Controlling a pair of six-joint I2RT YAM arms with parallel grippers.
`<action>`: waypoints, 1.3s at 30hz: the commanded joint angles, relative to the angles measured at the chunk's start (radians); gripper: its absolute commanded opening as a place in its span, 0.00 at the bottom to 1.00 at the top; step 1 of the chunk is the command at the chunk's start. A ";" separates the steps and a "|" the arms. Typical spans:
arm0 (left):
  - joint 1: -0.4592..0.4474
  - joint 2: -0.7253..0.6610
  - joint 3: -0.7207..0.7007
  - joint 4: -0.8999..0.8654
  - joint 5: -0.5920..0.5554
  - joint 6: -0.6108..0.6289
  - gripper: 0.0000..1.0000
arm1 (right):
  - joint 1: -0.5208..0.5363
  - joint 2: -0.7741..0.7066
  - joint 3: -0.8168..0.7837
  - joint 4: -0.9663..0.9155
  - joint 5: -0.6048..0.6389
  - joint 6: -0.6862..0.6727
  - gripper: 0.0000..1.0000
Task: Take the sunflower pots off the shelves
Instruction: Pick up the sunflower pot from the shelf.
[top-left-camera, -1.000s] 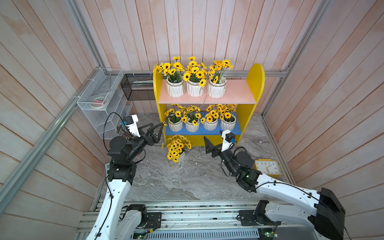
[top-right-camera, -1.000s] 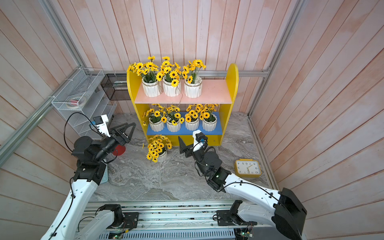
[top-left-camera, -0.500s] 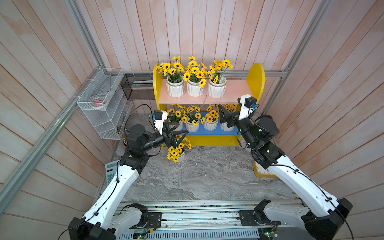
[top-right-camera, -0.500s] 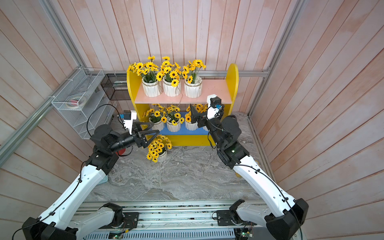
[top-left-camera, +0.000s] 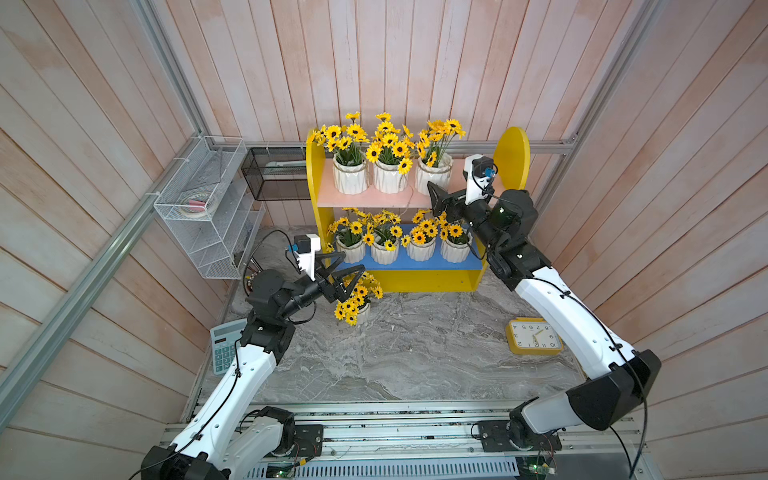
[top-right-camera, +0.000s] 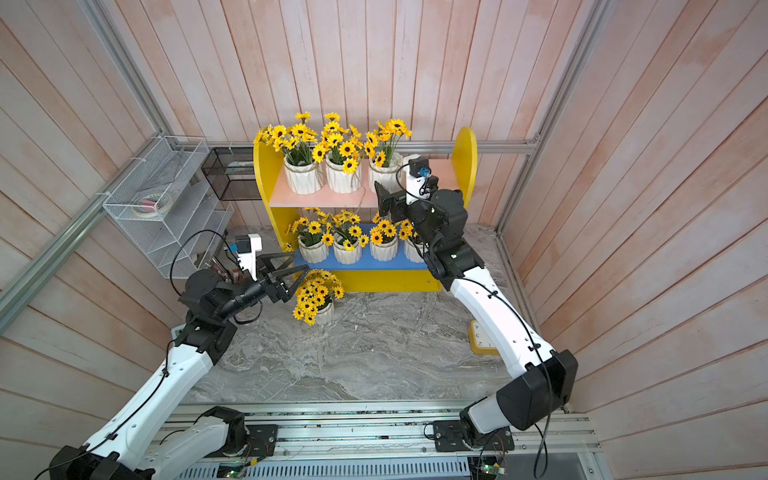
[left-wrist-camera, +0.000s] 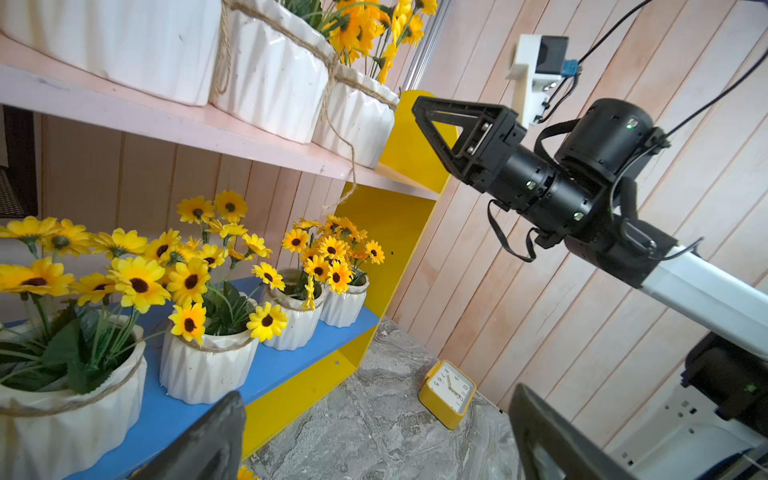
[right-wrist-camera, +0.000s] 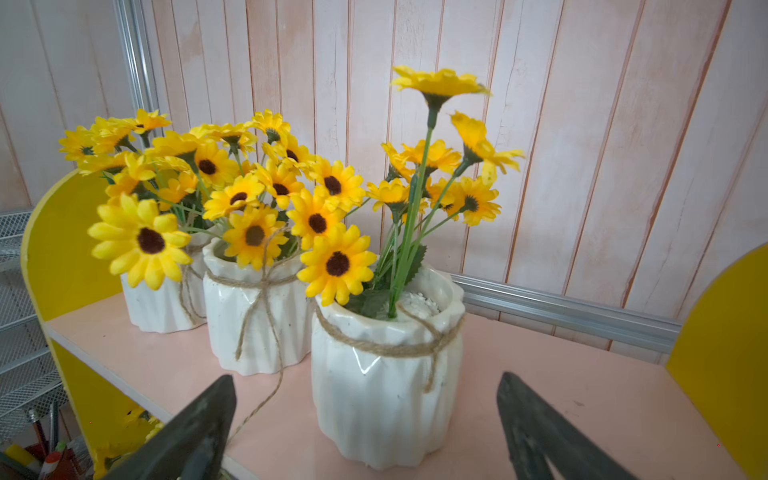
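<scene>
Right claw (right-wrist-camera: 365, 376) gapes before sunflower-filled pot (right-wrist-camera: 386, 399).

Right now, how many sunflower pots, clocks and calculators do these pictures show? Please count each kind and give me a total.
Sunflower pots: 8 (3 on the pink board, 4 on the blue board, 1 on the floor)
Clocks: 1
Calculators: 1
Total: 10
</scene>
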 joint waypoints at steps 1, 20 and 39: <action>0.025 0.013 -0.017 0.068 0.028 -0.050 1.00 | -0.017 0.043 0.064 -0.022 -0.065 0.020 0.98; 0.039 0.030 -0.011 0.068 0.041 -0.065 1.00 | -0.038 0.178 0.140 0.094 -0.090 0.016 0.98; 0.040 0.027 -0.011 0.071 0.051 -0.064 1.00 | -0.060 0.283 0.224 0.142 -0.143 0.023 0.98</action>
